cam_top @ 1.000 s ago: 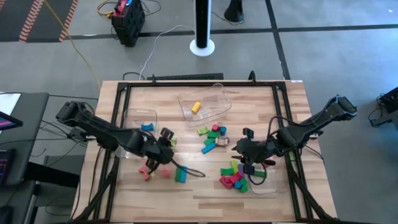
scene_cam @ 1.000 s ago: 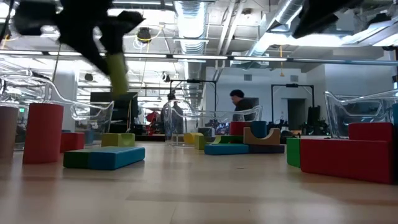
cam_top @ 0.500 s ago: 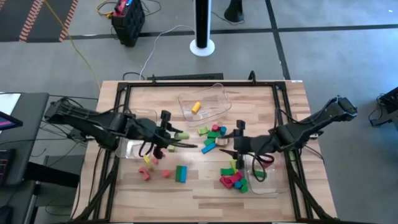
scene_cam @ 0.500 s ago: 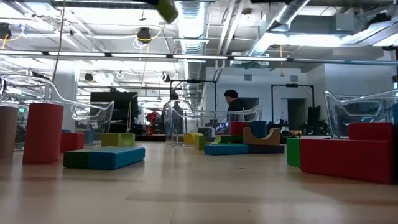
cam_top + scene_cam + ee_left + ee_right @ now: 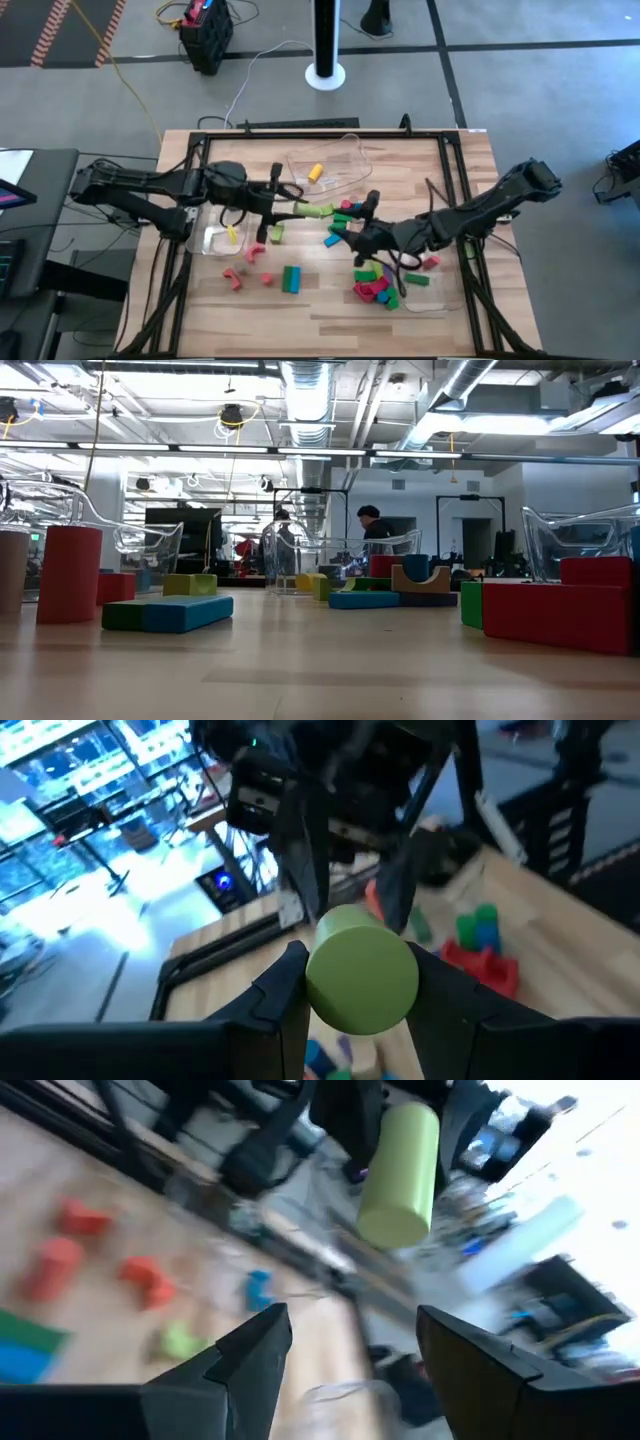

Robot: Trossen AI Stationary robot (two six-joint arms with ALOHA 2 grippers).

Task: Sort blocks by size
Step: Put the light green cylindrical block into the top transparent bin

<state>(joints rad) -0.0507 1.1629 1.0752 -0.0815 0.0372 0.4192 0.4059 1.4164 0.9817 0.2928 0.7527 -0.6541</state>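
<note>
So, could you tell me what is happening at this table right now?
The robot is sorting toy blocks by size. Its left gripper holds a light green cylinder in the air over the middle of the table. The right gripper is open and empty, above the block pile. One yellow block lies in the far clear bin.

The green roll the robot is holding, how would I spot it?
Find the clear bin at the table's back. Just in front of it, the left end effector holds a light green roll in the air. It is the only block off the table.
</note>
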